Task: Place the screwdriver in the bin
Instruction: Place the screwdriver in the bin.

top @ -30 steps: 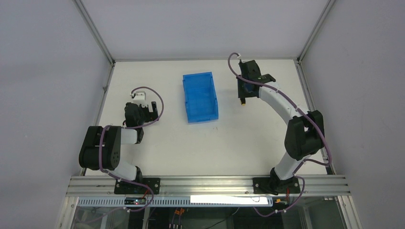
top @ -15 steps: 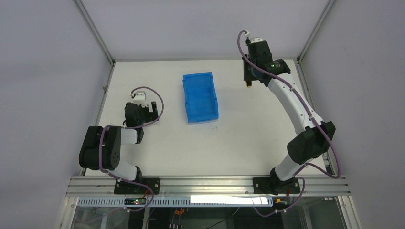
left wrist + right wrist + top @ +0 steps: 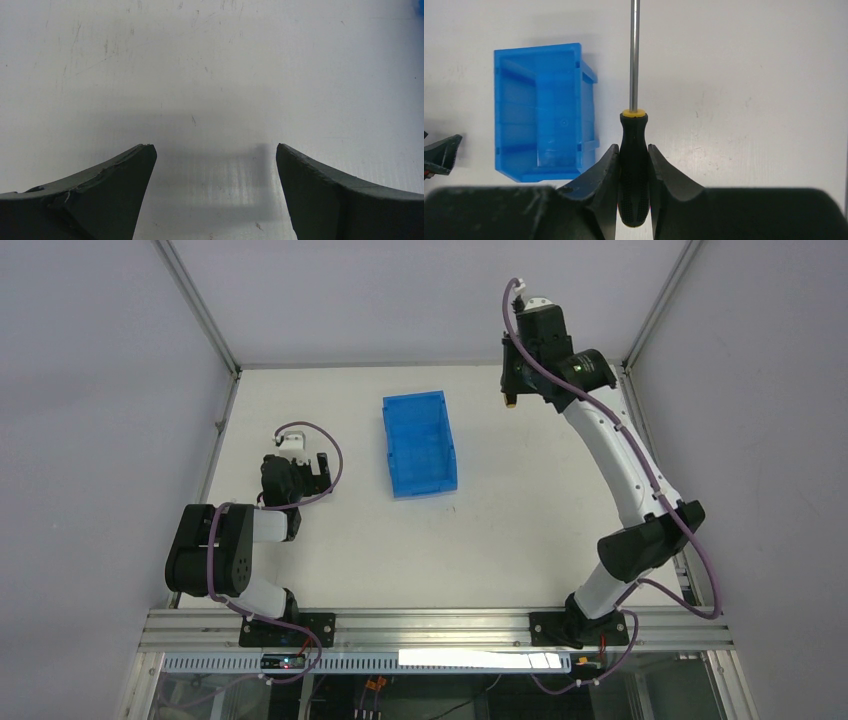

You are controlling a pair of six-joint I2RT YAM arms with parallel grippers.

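Item: screwdriver (image 3: 634, 125). Status: grasped and judged off the surface. Carry and release into bin (image 3: 420, 445) outstanding.
Location: upper right of the top view, right of the bin, well apart.
Right claw (image 3: 633, 147): pinching the black handle, shaft projecting past the fingertips.
Left claw (image 3: 215, 165): spread, holding nothing.

No text, label, brand or number can be read on the bin (image 3: 420, 443), on the screwdriver (image 3: 634, 165) or on the tabletop (image 3: 520, 530), and the small fittings (image 3: 283, 661) under the near rail (image 3: 430, 625) are possibly marked but too small to tell.
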